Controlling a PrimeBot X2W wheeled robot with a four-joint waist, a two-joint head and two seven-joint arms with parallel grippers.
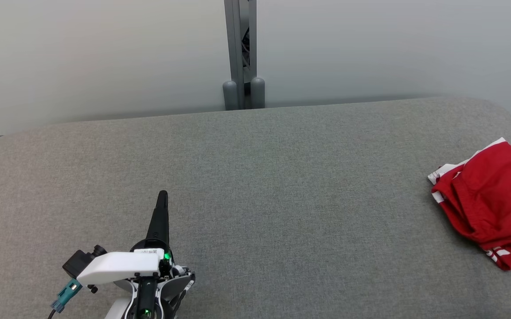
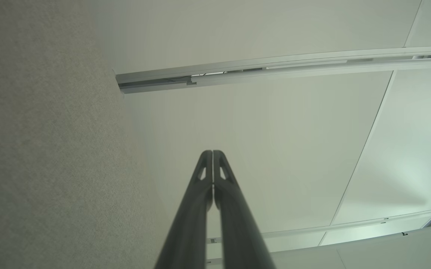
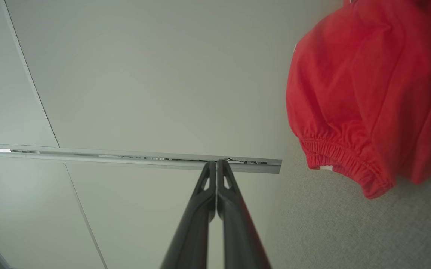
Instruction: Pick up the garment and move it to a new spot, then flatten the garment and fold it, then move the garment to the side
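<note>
A red garment (image 1: 490,201) with white trim lies crumpled at the right end of the grey padded table (image 1: 259,186). In the right wrist view the garment (image 3: 365,93) bulges at the upper right, its elastic hem showing. My right gripper (image 3: 215,164) is shut and empty, its tips touching, on the near side of the garment and apart from it. My left gripper (image 1: 162,195) is over the table's front left, far from the garment, fingers pointing toward the far edge. The left wrist view shows that gripper (image 2: 212,154) shut with nothing in it.
A pale partition wall (image 1: 104,57) runs behind the table, with a grey metal post (image 1: 241,53) at its middle. The table's rounded corners sit at the far left and far right. A wide stretch of grey table surface (image 1: 304,221) lies between the left gripper and the garment.
</note>
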